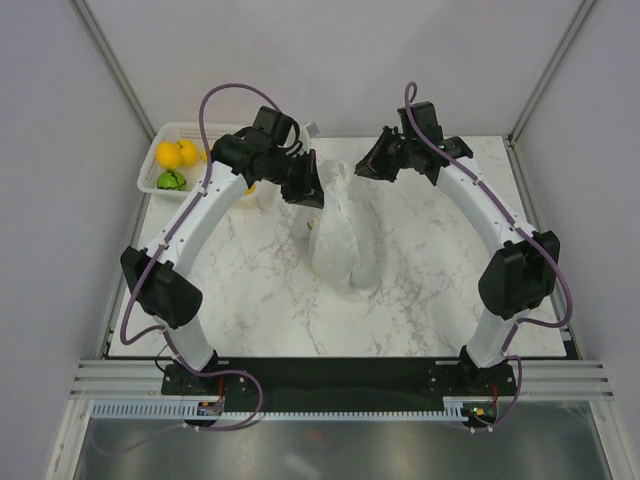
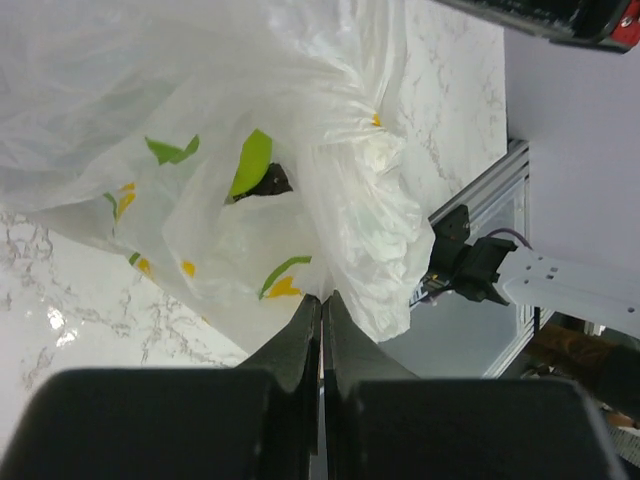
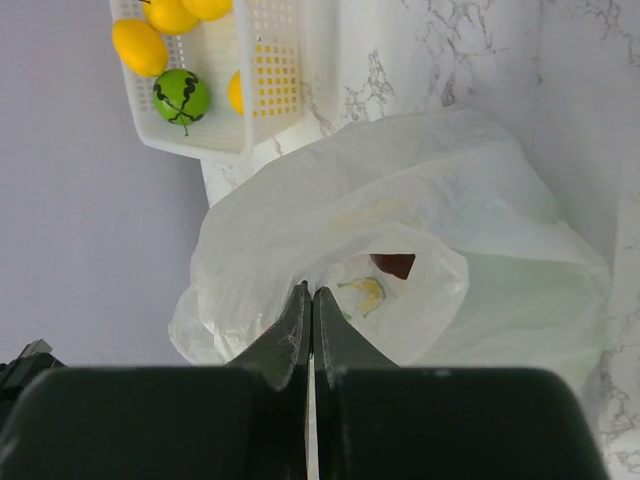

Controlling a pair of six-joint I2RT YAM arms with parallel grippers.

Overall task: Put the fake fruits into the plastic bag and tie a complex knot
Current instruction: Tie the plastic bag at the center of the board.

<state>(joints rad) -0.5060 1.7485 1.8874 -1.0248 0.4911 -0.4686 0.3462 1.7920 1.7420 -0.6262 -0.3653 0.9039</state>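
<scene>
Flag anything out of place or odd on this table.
Odd: yellow fruits and a green fruit lie in the basket at the far left corner, outside the bag, though the left end effector and right end effector are both shut on the bag. Nothing looks spilled or damaged.

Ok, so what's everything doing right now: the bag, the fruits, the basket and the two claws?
plastic bag: upright on the table, top gathered between both grippers; a knot can't be made out.
left gripper: shut, pinching the bag.
right gripper: shut, pinching the bag.
dark red fruit: inside the bag, showing through.
basket: upright, fruits in it.
yellow lemons: lying in the basket.
green fruit: lying in the basket.
</scene>
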